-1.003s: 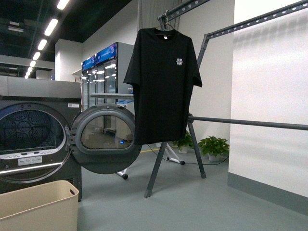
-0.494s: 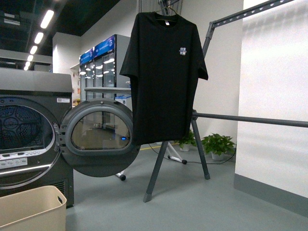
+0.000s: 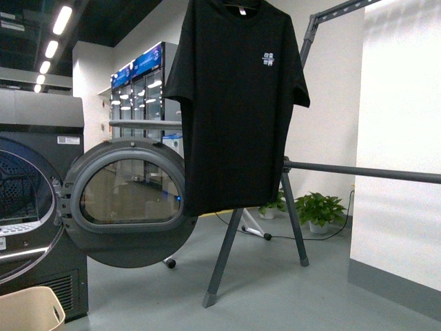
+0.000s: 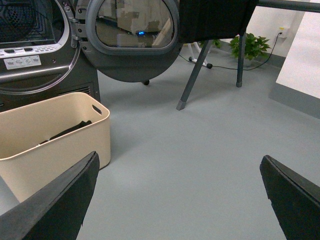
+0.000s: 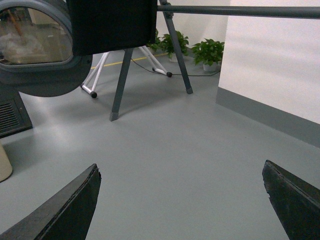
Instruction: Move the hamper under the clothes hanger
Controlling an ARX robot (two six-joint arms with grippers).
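The beige hamper (image 3: 27, 309) stands on the floor at the bottom left of the front view, in front of the dryer. In the left wrist view the hamper (image 4: 50, 137) holds a dark garment. The dark-grey clothes hanger rack (image 3: 358, 170) stands to the right, with a black T-shirt (image 3: 234, 103) hanging from it. It also shows in the left wrist view (image 4: 200, 65) and the right wrist view (image 5: 235, 10). My left gripper (image 4: 180, 172) is open and empty above bare floor, right of the hamper. My right gripper (image 5: 182, 177) is open and empty above bare floor.
A grey dryer (image 3: 34, 207) stands at left with its round door (image 3: 127, 200) swung open towards the rack. Potted plants (image 3: 318, 209) and a cable lie by the far wall. A white wall (image 3: 400, 138) with a grey skirting bounds the right.
The front view has swung to the right and closer: the dryer and hamper have slid towards the left edge, and the T-shirt and rack look larger.
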